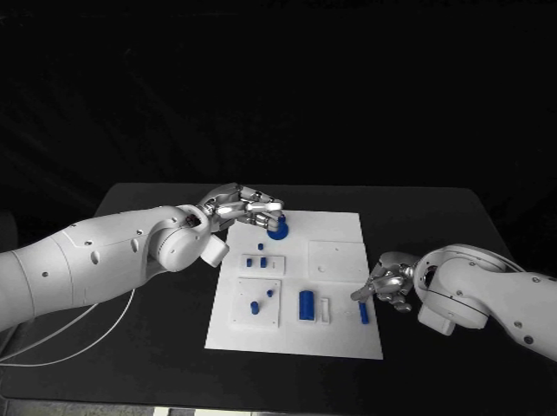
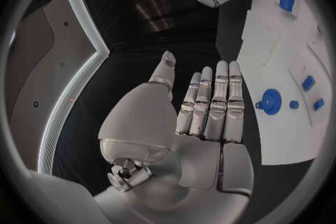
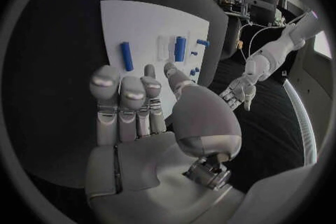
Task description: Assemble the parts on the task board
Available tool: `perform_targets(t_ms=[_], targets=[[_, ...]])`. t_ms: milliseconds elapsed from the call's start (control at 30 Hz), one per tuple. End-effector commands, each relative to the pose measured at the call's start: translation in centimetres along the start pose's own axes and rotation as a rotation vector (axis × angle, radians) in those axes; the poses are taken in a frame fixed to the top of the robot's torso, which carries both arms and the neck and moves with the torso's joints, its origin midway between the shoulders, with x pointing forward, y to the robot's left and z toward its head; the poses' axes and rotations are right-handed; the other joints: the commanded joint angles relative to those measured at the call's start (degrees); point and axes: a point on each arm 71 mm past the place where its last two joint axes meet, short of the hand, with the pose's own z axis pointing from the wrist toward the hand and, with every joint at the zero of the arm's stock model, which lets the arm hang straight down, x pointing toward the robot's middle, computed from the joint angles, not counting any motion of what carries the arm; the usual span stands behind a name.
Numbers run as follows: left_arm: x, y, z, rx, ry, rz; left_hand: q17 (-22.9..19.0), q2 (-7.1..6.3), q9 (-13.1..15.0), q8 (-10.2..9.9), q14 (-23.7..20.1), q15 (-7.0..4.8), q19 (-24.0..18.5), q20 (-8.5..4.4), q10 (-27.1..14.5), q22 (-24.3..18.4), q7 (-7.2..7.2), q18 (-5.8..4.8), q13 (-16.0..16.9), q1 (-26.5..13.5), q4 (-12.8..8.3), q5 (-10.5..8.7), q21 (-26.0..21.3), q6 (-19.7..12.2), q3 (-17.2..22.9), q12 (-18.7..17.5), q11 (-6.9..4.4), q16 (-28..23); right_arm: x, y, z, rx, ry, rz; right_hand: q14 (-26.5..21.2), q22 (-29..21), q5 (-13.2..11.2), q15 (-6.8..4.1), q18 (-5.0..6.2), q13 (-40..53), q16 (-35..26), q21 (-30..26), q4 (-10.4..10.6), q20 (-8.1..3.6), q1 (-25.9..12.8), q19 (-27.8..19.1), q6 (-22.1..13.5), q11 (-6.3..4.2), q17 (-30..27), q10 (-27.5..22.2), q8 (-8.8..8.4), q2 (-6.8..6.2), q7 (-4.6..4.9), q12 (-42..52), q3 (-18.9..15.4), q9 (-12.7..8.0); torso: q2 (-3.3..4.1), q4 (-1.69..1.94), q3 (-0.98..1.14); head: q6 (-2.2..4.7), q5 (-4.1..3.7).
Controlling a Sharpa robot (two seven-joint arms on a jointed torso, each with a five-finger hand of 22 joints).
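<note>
1. Lies flat in the middle of the black table — the white task board, its long side running away from the robot.
2. Carries several blue parts: a round blue disc near the far left corner, small blue pegs on a raised oblong plate just nearer, two more small pegs on a second raised plate nearer again.
3. Lies beside that second plate, toward the board's middle — a longer blue bar; a slimmer blue bar rests near the board's right edge.
4. Hovers at the far left corner, just beside the disc — the left hand, holding nothing; in its wrist view the fingers stretch straight and side by side, thumb apart.
5. Sits just off the board's right edge, near the slim bar — the right hand, also empty; in its wrist view the fingers are curled with nothing between them and the thumb.
</note>
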Motion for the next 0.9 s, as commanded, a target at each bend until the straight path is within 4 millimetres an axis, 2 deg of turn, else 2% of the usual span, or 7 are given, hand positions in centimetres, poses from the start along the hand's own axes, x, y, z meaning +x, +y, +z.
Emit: perform_targets(t_ms=[33,67,133,233,433,733,900], targets=[[0.1,-0.2,0.0,0.024,-0.002,0.002,-0.1,0.51,0.0,0.0,-0.3,0.13,-0.1,-0.20,0.4,-0.1,0.04,-0.42,0.1,-0.1,0.0,0.27,0.1,0.4,-0.3,-0.1,0.03,-0.2,-0.4,-0.7,0.0,0.059,-0.017,-0.075,0.2,5.7,-0.7,-0.32,-0.94,0.0,0.2,0.3,0.8,-0.35,0.5,3.0,-0.5,-0.27,0.2,0.0,-0.38,-0.73,-0.18,-0.3,0.9,2.5,0.04,0.09,0.06,-0.03,-0.32],[0.1,-0.2,0.0,0.025,-0.002,0.002,-0.1,0.51,0.0,0.0,-0.4,0.14,-0.2,-0.19,0.4,-0.1,0.04,-0.42,0.1,-0.1,0.0,0.27,0.1,0.4,-0.3,-0.1,0.03,-0.1,-0.5,-0.9,0.0,0.070,-0.021,-0.084,0.2,5.7,-0.7,-0.32,-0.94,0.0,0.2,0.3,0.8,-0.35,0.5,3.0,-0.5,-0.27,0.2,0.0,-0.38,-0.73,-0.18,-0.3,0.9,2.5,0.04,0.05,0.02,-0.03,-0.35],[0.1,-0.2,0.0,0.026,-0.001,0.001,-0.1,0.53,0.0,0.0,-0.4,0.16,-0.2,-0.17,0.4,-0.1,0.05,-0.42,0.1,-0.1,-0.1,0.26,0.1,0.4,-0.3,-0.1,0.05,-0.1,-0.7,-1.1,0.0,0.087,-0.031,-0.104,0.2,5.7,-0.9,-0.25,-0.95,0.0,0.3,0.5,1.4,-0.29,0.4,3.0,-1.2,-0.15,0.3,0.0,-0.45,-1.04,-0.01,-0.4,1.4,3.7,0.04,0.06,-0.05,-0.06,-0.38],[0.2,-0.2,0.0,0.027,0.000,0.001,-0.1,0.53,0.0,0.0,-0.4,0.16,-0.2,-0.17,0.4,-0.1,0.05,-0.42,0.1,-0.1,-0.1,0.26,0.1,0.4,-0.3,-0.1,0.05,-0.1,-0.9,-1.4,0.1,0.113,-0.051,-0.141,0.2,5.7,-1.1,-0.20,-0.94,0.0,0.4,0.6,1.7,-0.24,0.3,3.0,-1.6,-0.06,0.4,0.0,-0.51,-1.12,0.14,-0.3,1.7,3.6,0.03,0.13,-0.06,-0.17,-0.45],[0.2,-0.2,-0.1,0.027,0.001,0.000,-0.1,0.54,0.0,0.0,-0.5,0.17,-0.2,-0.15,0.3,-0.1,0.06,-0.40,0.1,-0.2,-0.1,0.26,0.0,0.4,-0.3,-0.1,0.08,-0.1,-0.8,-1.8,0.5,0.140,-0.085,-0.194,0.2,5.8,-1.1,-0.19,-0.87,0.1,0.6,0.9,1.9,-0.21,0.2,3.0,-1.6,-0.01,0.5,0.0,-0.48,-1.30,0.24,-0.2,2.2,2.4,0.00,0.20,-0.15,-0.27,-0.46],[0.1,-0.2,-0.1,0.025,0.003,0.000,-0.1,0.54,0.0,0.0,-0.5,0.17,-0.2,-0.15,0.3,-0.1,0.06,-0.40,0.1,-0.2,-0.1,0.26,0.0,0.4,-0.3,-0.1,0.08,-0.1,0.6,-1.5,1.4,0.146,-0.075,-0.223,0.2,5.7,-1.9,-0.03,-0.76,0.1,0.5,0.8,3.2,-0.05,0.0,2.9,-1.8,0.23,0.5,-0.2,-0.47,-2.19,0.60,-0.3,2.8,-1.0,-0.01,0.19,-0.19,-0.37,-0.50],[0.2,-0.2,-0.1,0.022,0.007,-0.001,-0.1,0.54,0.0,0.0,-0.5,0.19,-0.2,-0.13,0.2,-0.2,0.07,-0.37,0.1,-0.3,-0.1,0.23,0.1,0.3,-0.4,-0.1,0.10,-0.1,1.6,-1.3,1.9,0.145,-0.053,-0.236,0.2,5.8,-2.1,-0.01,-0.77,0.2,0.6,0.9,3.9,-0.04,-0.2,3.0,-1.7,0.24,0.6,-0.2,-0.47,-2.57,0.63,-0.2,2.8,-1.4,0.00,0.23,-0.20,-0.44,-0.46]])
